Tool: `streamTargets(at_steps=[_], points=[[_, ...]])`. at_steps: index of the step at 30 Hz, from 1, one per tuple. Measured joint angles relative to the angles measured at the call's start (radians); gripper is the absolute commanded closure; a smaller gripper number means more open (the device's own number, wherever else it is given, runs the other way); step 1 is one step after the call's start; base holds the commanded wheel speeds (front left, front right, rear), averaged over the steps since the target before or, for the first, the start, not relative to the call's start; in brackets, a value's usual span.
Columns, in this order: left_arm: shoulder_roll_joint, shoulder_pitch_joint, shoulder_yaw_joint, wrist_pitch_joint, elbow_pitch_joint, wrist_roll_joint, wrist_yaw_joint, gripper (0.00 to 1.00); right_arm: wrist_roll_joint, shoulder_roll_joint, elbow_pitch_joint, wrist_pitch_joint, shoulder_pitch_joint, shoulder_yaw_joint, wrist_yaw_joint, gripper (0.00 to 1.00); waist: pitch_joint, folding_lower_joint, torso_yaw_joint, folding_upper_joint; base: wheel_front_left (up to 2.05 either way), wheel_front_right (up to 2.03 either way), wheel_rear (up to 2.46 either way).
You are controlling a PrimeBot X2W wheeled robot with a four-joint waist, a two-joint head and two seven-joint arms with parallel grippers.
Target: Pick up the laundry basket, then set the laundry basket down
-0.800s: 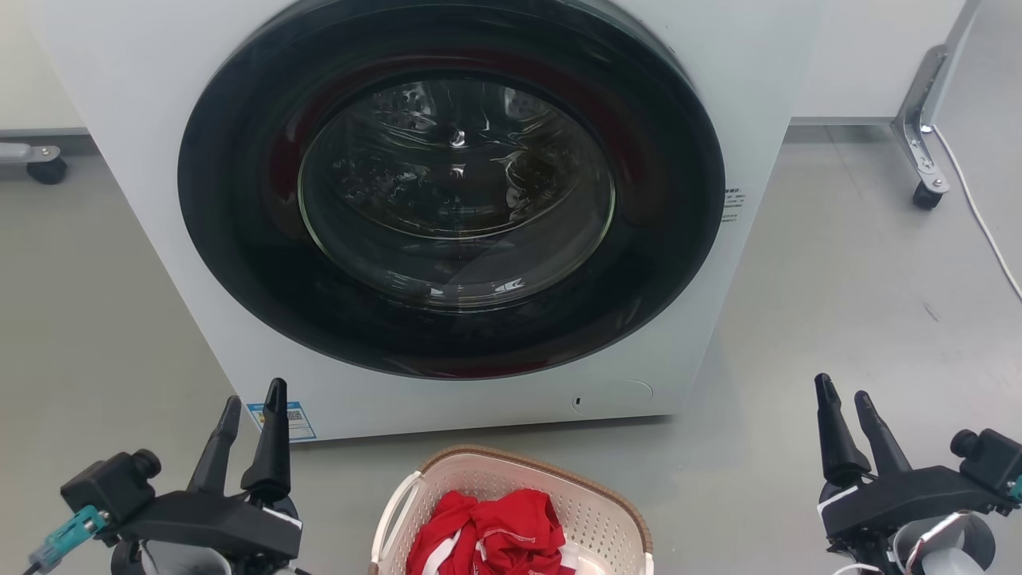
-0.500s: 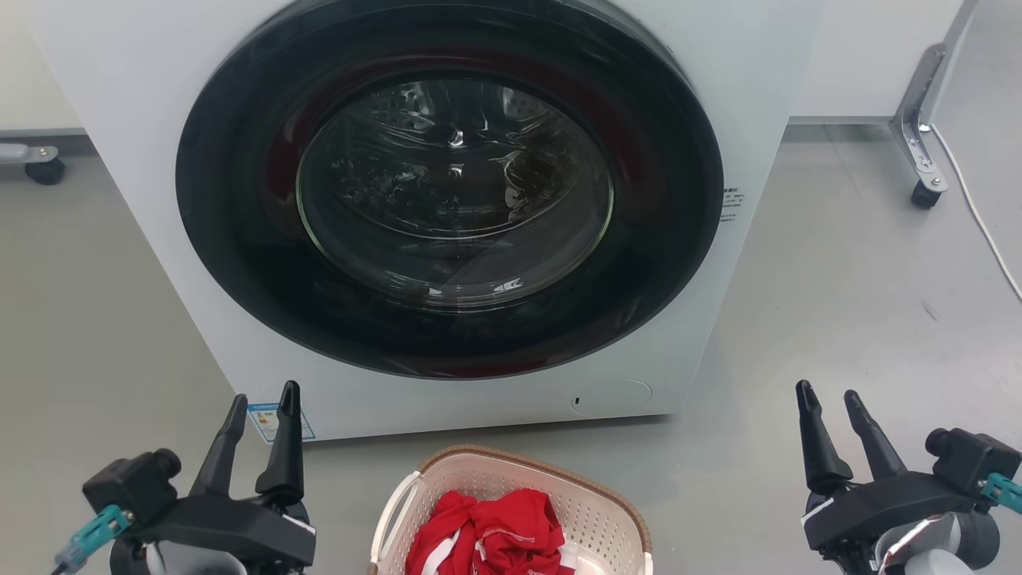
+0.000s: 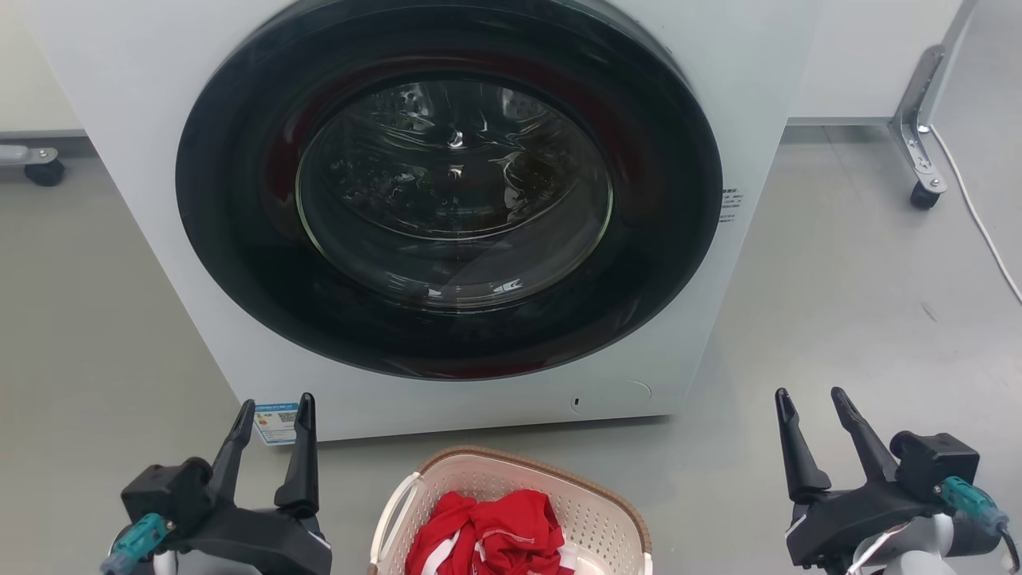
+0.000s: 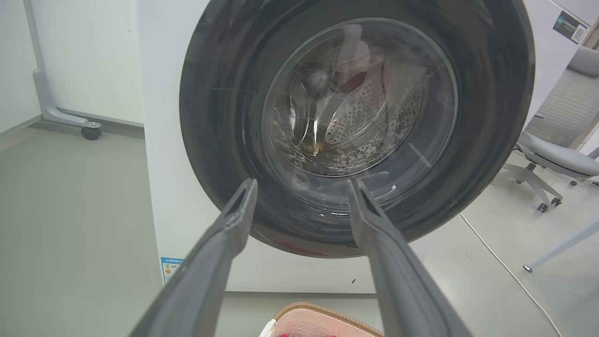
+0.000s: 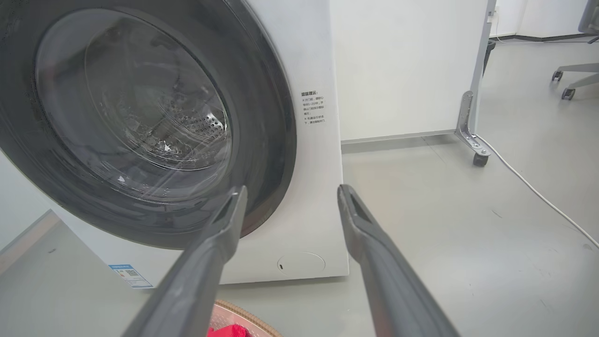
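The laundry basket [image 3: 607, 519], cream-white and perforated with a brown woven-look rim, sits on the floor at the bottom middle of the head view, holding red clothes [image 3: 487, 535]. Its rim also shows low in the left wrist view [image 4: 323, 311] and the right wrist view [image 5: 248, 318]. My left gripper [image 3: 275, 411] hangs open to the basket's left, and my right gripper [image 3: 810, 399] hangs open to its right. Both are apart from the basket, with nothing between their fingers.
A white washing machine [image 3: 766, 96] with a shut round dark glass door [image 3: 451, 192] stands just behind the basket. Wheeled frame legs [image 3: 918, 144] and a white cable [image 3: 982, 216] lie at the right, another caster [image 3: 36, 168] at the left. An office chair [image 4: 557, 154] stands further off.
Both grippers have moved inward toward the basket and slightly lower in the head view. The basket and the machine have stayed put.
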Motion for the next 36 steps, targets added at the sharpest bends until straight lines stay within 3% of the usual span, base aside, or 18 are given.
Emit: streamTargets(at_steps=[19, 28, 36], points=[[0.010, 0.000, -0.051, -0.032, 0.041, 0.187, 0.043, 0.00, -0.198, -0.017, 0.039, -0.070, -0.005, 0.060, -0.029, 0.00, -0.004, 0.0000, 0.001, 0.0000, 0.00, 0.00, 0.00], [0.005, 0.000, -0.048, -0.032, 0.052, 0.176, 0.044, 0.00, -0.169, -0.009, 0.045, -0.070, -0.005, 0.030, -0.027, 0.00, -0.007, 0.0000, 0.000, 0.0000, 0.00, 0.00, 0.00], [0.000, 0.001, -0.049, -0.031, 0.056, 0.172, 0.044, 0.00, -0.106, 0.024, 0.050, -0.070, -0.003, -0.003, -0.001, 0.00, -0.008, 0.0000, -0.001, 0.0000, 0.00, 0.00, 0.00]])
